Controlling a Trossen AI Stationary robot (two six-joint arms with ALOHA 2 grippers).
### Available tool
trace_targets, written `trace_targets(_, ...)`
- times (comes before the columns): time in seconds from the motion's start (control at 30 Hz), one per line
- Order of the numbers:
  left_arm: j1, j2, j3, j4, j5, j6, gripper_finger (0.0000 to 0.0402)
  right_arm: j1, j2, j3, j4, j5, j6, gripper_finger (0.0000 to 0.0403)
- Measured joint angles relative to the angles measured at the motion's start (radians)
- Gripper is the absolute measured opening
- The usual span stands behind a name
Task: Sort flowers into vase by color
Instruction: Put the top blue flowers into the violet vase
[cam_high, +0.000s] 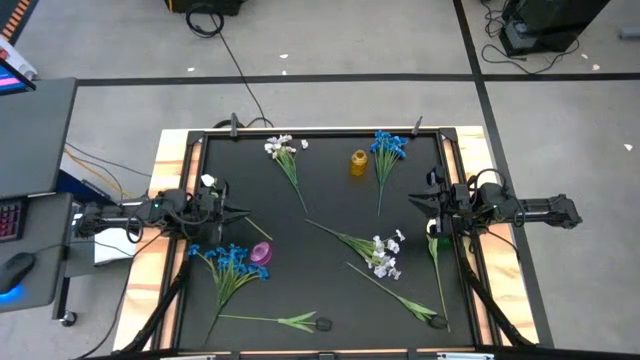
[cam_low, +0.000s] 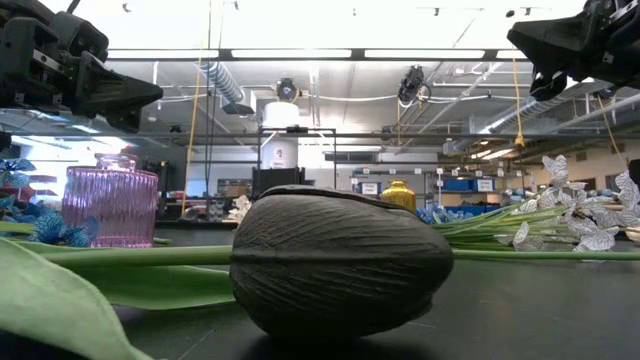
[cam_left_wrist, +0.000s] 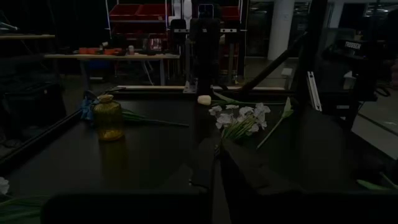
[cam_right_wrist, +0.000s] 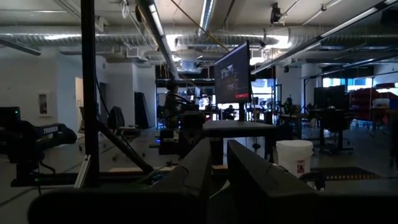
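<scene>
- Black matting covers the table (cam_high: 330, 215), framed by pale wood; a workshop with ceiling lights and shelving lies beyond.
- Left gripper (cam_high: 243, 212) hangs above the table's left side, fingers pressed together, holding nothing.
- Right gripper (cam_high: 416, 204) hangs above the right side, fingers nearly together with a thin gap, also holding nothing.
- Pink vase (cam_high: 261, 252) stands near the left arm, just beside a blue bunch (cam_high: 228, 258).
- Yellow vase (cam_high: 359, 162) stands toward the far edge, beside another blue bunch (cam_high: 388, 146).
- White spray (cam_high: 281, 147) lies at the far edge; a second white spray (cam_high: 383, 253) lies mid-table.
- Tulip bud (cam_low: 340, 262) lies at the near edge, stem flat.
</scene>
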Motion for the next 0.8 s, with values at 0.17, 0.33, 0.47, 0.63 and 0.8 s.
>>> trace_targets(0.17,0.000,0.000,0.000,0.000,0.000,0.000,0.0034,0.000,0.000,0.000,0.022,0.002,0.001,0.0064)
trace_targets(0.33,0.000,0.000,0.000,0.000,0.000,0.000,0.0034,0.000,0.000,0.000,0.088,0.035,0.000,0.0064)
trace_targets(0.47,0.000,0.000,0.000,0.000,0.000,0.000,0.0034,0.000,0.000,0.000,0.114,0.147,-0.002,0.0064)
trace_targets(0.63,0.000,0.000,0.000,0.000,0.000,0.000,0.0034,0.000,0.009,0.003,0.111,0.278,-0.012,0.0064)
trace_targets(0.8,0.000,0.000,0.000,0.000,0.000,0.000,0.0034,0.000,0.059,0.061,0.104,0.304,-0.054,0.0066)
